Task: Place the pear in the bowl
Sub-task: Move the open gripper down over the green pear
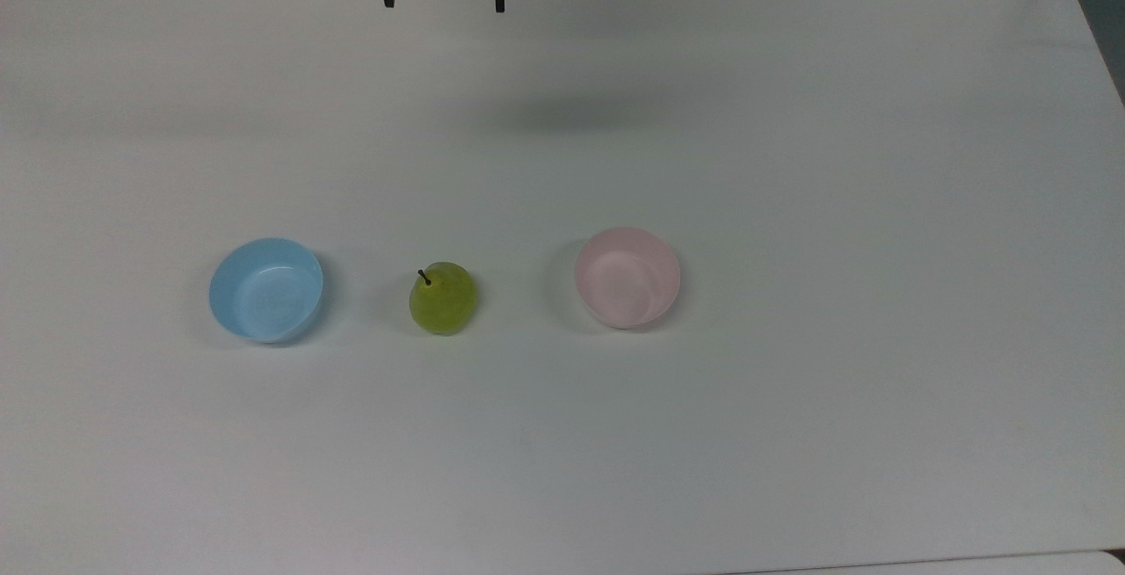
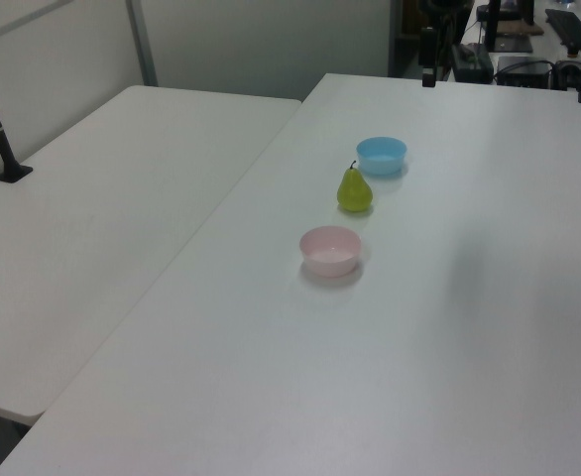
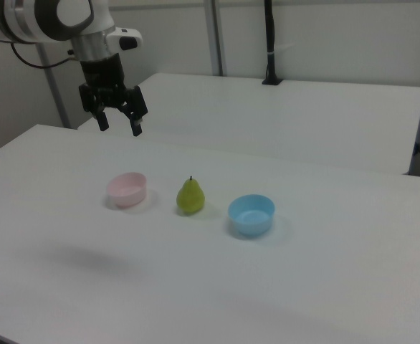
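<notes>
I see the gripper (image 3: 118,125) hanging high above the white bench (image 1: 791,162), fingers spread wide, nothing held. Well below it stands the pear (image 1: 443,297), upright on the bench, between the pink bowl (image 1: 627,277) and the light blue bowl (image 1: 265,289), touching neither. Both bowls are empty.

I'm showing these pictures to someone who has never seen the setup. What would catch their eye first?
Probably the row of three small things on the white table: in the top view, a light blue bowl on the left, a yellow-green pear standing in the middle, a pale pink bowl on the right, all apart. Next, the black gripper hanging open, high above the table, holding nothing.
</notes>
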Robot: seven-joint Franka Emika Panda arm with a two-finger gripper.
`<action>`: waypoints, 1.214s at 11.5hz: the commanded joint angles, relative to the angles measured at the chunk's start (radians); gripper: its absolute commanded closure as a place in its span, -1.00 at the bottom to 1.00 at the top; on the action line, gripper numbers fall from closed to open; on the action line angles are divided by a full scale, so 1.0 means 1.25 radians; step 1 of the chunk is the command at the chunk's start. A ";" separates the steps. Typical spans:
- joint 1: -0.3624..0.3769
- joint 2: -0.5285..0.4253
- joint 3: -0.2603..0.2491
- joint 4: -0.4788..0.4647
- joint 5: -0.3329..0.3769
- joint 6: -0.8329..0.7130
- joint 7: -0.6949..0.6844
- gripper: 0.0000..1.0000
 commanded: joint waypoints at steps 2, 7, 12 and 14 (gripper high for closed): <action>0.002 -0.022 -0.003 -0.017 0.008 -0.009 -0.003 -1.00; -0.001 -0.011 -0.003 -0.015 0.006 0.022 -0.047 -1.00; -0.019 0.047 -0.004 -0.012 0.011 0.123 -0.085 -1.00; -0.029 0.082 -0.004 -0.012 0.014 0.176 -0.084 -1.00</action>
